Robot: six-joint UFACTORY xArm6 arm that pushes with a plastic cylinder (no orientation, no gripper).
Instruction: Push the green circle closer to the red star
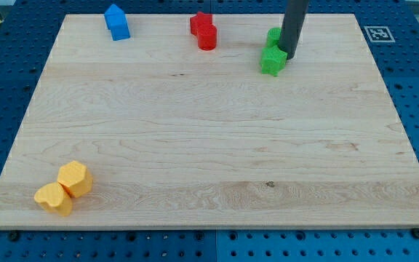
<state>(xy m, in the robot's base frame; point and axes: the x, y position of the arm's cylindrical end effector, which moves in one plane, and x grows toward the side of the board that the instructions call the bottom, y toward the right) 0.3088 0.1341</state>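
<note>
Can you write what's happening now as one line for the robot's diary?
my tip: right of green pair, touching | green circle: partly hidden behind rod | green star: in front | red star: left, apart

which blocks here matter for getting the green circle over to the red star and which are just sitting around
In the job:
- green circle, partly hidden behind my tip
- red star, with a second red block touching it

Lying about:
- green star, just left of my tip
- two blue blocks
- two yellow blocks

blue blocks [117, 22], red blocks [204, 30], green blocks [273, 60], yellow blocks [65, 188]
</note>
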